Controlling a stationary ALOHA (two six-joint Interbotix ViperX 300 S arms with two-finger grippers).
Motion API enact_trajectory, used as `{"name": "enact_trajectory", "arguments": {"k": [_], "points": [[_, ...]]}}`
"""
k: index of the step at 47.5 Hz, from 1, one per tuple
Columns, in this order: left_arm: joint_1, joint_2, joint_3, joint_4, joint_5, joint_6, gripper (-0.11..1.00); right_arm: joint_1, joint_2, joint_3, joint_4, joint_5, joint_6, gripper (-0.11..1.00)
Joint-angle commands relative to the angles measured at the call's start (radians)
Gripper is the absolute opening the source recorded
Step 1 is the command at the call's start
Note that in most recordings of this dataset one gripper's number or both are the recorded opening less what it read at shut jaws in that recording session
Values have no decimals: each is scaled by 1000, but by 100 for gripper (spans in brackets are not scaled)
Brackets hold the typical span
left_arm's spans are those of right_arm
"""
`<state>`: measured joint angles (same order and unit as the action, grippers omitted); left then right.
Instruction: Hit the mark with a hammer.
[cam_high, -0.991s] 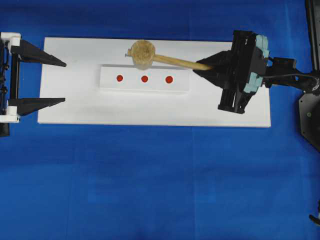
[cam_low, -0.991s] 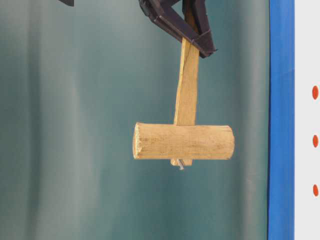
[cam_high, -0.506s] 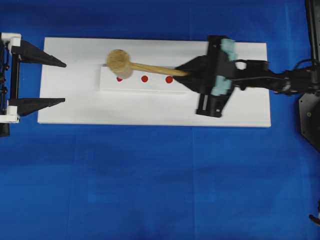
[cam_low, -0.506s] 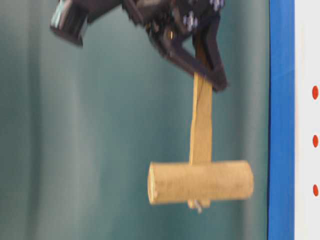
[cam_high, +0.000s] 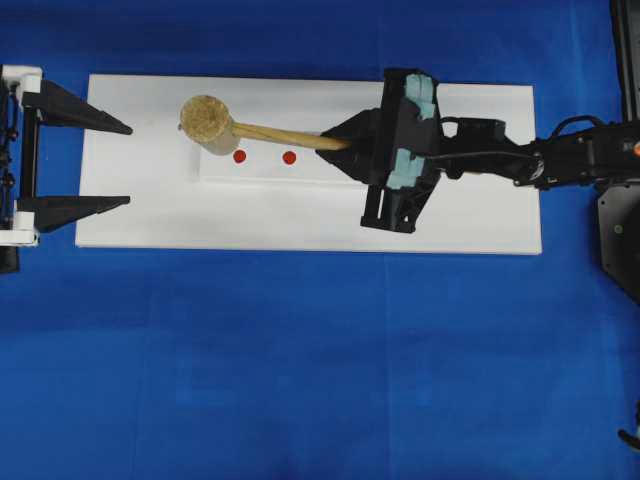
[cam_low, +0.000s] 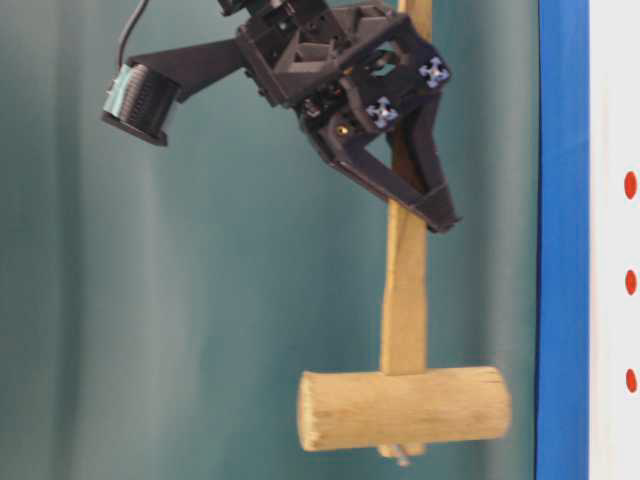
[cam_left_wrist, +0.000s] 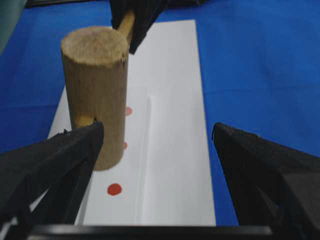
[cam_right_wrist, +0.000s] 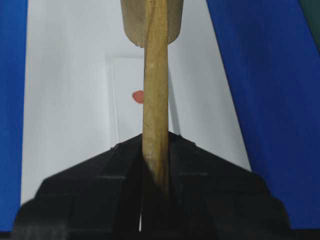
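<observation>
Gripping its handle, the hammer (cam_high: 225, 123) is held by the right fingers (cam_high: 342, 146) above the white block's (cam_high: 300, 168) left end, the left fingers (cam_high: 120, 165) spread wide.

You have the light wooden hammer (cam_high: 225, 124) clamped by its flat handle in the right gripper (cam_high: 345, 148), its thick cylindrical head over the left end of the white block (cam_high: 265, 170), beside 2 visible red marks (cam_high: 240, 156).
</observation>
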<state>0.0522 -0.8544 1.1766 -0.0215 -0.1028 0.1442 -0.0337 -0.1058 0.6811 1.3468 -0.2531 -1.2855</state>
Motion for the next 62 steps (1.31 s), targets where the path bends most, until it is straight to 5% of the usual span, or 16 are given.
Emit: {"name": "enact_trajectory", "arguments": {"k": [1, 12, 22, 33, 50, 62], "points": [[3, 2, -9, 0, -5, -3, 88, -9, 18, -21, 8, -3, 2, 2], [3, 2, -9, 0, -5, -21, 88, -41, 172, -14, 84, 18, 2, 2], [3, 2, -9, 0, -5, -37, 88, -41, 147, -2, 89, 15, 0, 2], [3, 2, -9, 0, -5, -37, 88, -35, 28, 14, 87, 15, -2, 2], [3, 2, -9, 0, -6, -37, 88, -32, -219, 166, 95, 9, 2, 2], [2, 2, -9, 0, -5, -37, 88, -26, -239, 186, 110, 9, 2, 2]]}}
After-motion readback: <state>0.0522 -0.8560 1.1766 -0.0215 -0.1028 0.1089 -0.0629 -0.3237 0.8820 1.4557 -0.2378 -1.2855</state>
